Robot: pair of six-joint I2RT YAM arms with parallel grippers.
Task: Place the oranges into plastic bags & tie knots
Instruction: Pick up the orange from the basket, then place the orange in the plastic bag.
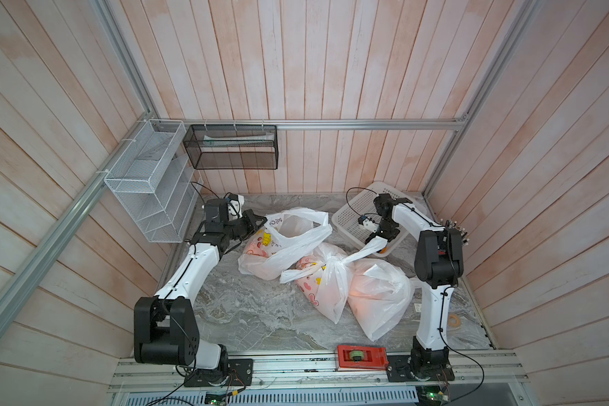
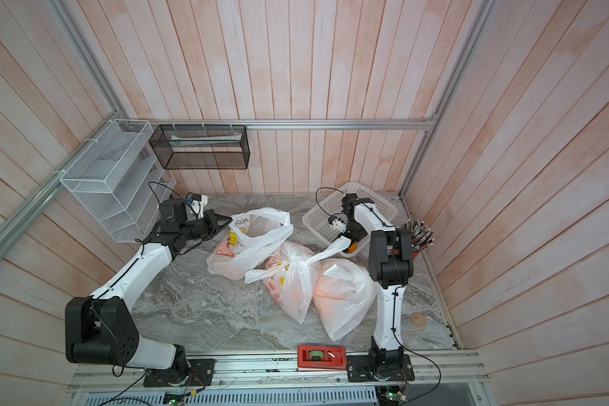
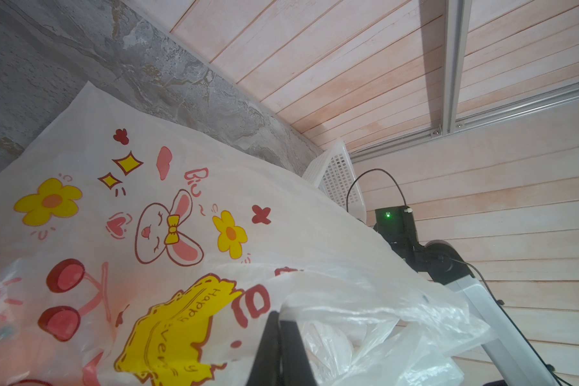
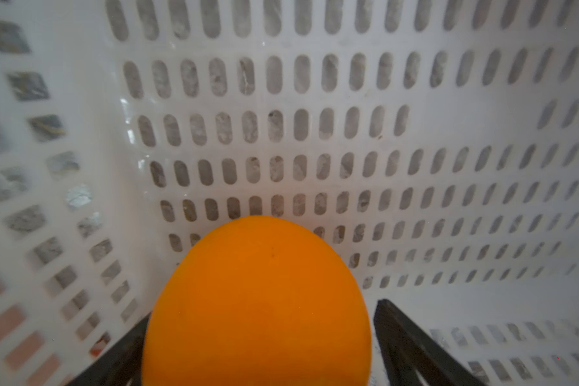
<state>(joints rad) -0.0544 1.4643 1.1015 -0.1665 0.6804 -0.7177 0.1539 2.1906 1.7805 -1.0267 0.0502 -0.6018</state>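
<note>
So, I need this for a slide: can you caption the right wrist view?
Right end effector open around an orange inside the white perforated basket.

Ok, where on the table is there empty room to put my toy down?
Best spot: the bare table in front, between the left arm, the tied bags and the red box. A thin strip lies behind the open bag by the wall. The right side is crowded: bags, basket, right arm.

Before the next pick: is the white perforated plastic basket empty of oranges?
No, a round bright orange fruit lies in the basket between the right jaws.
</note>
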